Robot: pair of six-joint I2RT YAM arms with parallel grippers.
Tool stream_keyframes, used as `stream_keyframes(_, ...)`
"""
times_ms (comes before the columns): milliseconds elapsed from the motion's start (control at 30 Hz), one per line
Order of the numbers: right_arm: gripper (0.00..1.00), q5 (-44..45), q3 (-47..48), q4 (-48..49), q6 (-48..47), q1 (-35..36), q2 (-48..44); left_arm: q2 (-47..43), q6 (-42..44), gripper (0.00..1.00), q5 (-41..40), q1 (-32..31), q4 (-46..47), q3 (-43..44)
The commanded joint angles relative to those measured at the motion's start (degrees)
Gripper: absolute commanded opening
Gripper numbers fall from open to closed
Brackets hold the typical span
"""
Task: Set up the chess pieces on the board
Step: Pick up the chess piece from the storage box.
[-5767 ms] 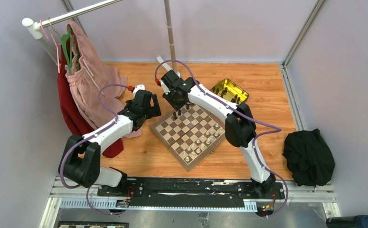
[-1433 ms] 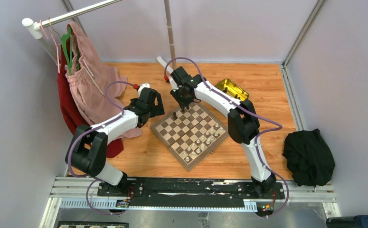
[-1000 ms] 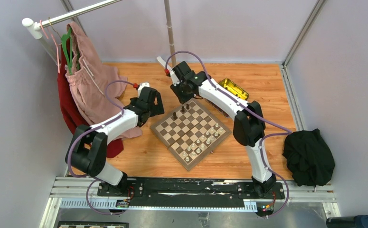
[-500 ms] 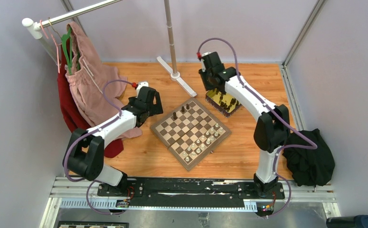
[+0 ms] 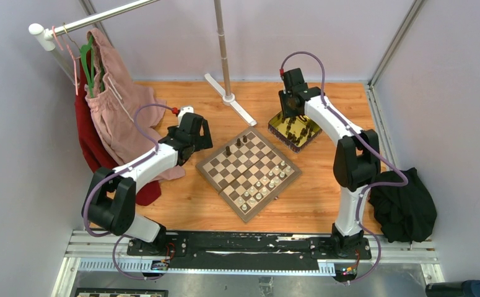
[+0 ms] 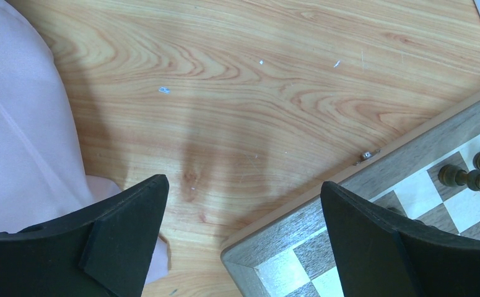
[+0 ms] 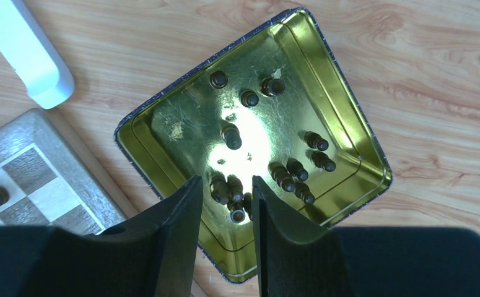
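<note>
Brown-and-cream checks on the board (image 5: 234, 176), dark brown chess pieces (image 7: 231, 136) standing in a shiny gold tin (image 7: 344, 114)

Tin (image 7: 181, 117): glossy gold metal. Board (image 5: 228, 174), table (image 6: 256, 111): matt grained wood. Pink cloth (image 6: 14, 124).

Wooden table (image 5: 311, 207) — board (image 5: 226, 174), tin (image 7: 181, 117), black cloth (image 5: 403, 204).
</note>
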Motion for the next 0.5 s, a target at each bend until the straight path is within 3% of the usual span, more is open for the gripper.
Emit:
stream_keyframes(0, 0.39, -1.84, 0.7, -0.89, 1.47, -1.4, 3.53, 0.11, 0.36, 1.0, -0.86, -0.4, -0.3, 1.11)
stream_keyframes(467, 0.39, -4.71, 3.75, -1.5, 1.4, -3.43, 9.43, 3.07, 0.75, 1.0, -0.77, -0.4, -0.06, 2.84)
